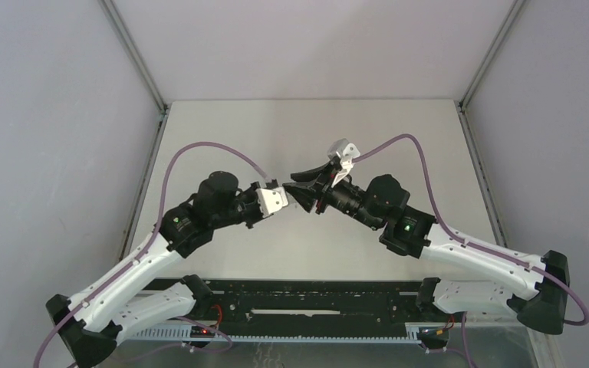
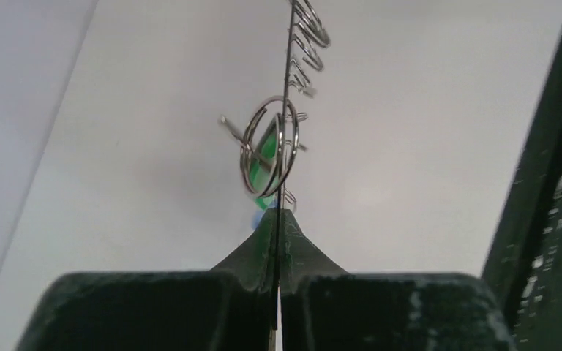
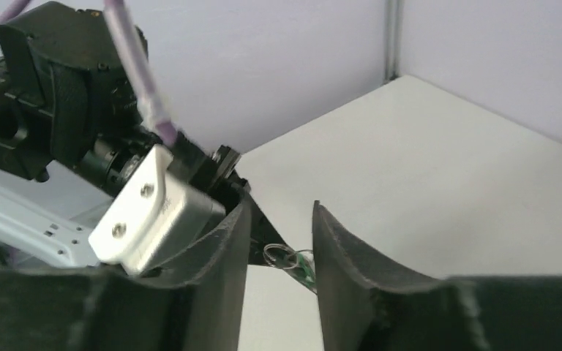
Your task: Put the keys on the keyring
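Left pincer (image 2: 278, 219) is clenched on the keyring's (image 2: 287, 80) thin edge, above the bench (image 2: 424, 146). A green key (image 2: 263, 157) hangs beside it in a small ring (image 2: 271, 142). Right pincer (image 3: 282, 208) stands parted, gripping nothing.

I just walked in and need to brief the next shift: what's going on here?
The two arms meet in mid-air above the table. The left gripper has its fingers shut on the keyring, which its camera sees edge-on. The green-headed key sits in a small split ring against the keyring's rim; whether it is threaded on is unclear. The right gripper is close by, fingers apart, holding nothing.
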